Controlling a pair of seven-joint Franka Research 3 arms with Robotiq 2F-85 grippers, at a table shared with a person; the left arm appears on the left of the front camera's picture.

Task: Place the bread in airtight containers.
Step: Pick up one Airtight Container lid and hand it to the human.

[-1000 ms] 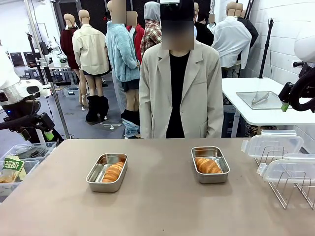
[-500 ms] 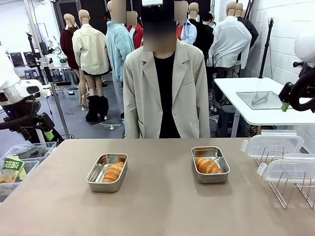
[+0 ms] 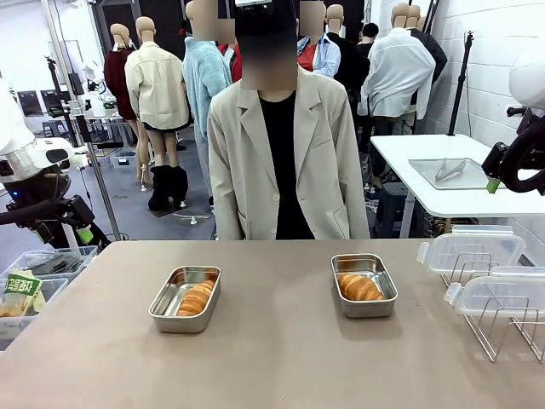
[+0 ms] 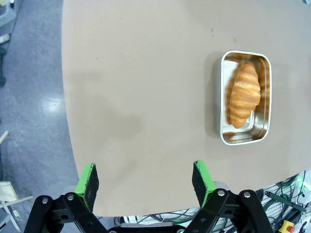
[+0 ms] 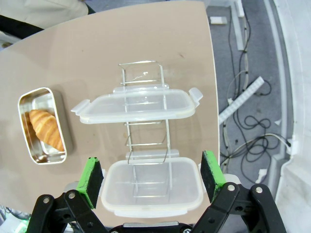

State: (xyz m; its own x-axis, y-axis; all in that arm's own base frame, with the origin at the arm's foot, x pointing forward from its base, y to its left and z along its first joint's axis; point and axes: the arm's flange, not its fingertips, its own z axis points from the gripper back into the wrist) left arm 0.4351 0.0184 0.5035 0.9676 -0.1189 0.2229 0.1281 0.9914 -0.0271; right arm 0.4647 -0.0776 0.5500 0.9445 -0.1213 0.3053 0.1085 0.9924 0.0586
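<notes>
I am seeing both rolls lying inside their steel pans: the left roll (image 3: 196, 298) is resting slantwise in the left pan (image 3: 163, 312), and the right roll (image 3: 358, 287) is lying in the right pan (image 3: 366, 312). The two pans are sitting well apart on the tan table (image 3: 281, 366), and both are standing uncovered. My left wrist camera is looking down on the left pan (image 4: 243, 136), with its roll (image 4: 244, 94) stretching along the pan's length, up and to the right of the fingers. The left gripper (image 4: 146, 178) is hanging near the table's edge, well apart from that pan, its green pads spread wide and gripping nothing. Over at the table's right end, a wire rack (image 3: 502, 332) is carrying two clear plastic lids, the nearer lid (image 3: 498, 294) and the farther lid (image 3: 471, 249). My right wrist camera is looking straight down on them. The nearer lid (image 5: 153, 187) is showing between the fingers, the farther lid (image 5: 136, 108) is lying beyond it on the rack (image 5: 141, 68), and the right pan (image 5: 46, 160) with its roll (image 5: 46, 128) is sitting off to the left. The right gripper (image 5: 151, 174) is hovering above the nearer lid, its jaws spread wide and holding nothing. A person (image 3: 285, 170) in a pale jacket is standing at the far side of the table, facing me.
</notes>
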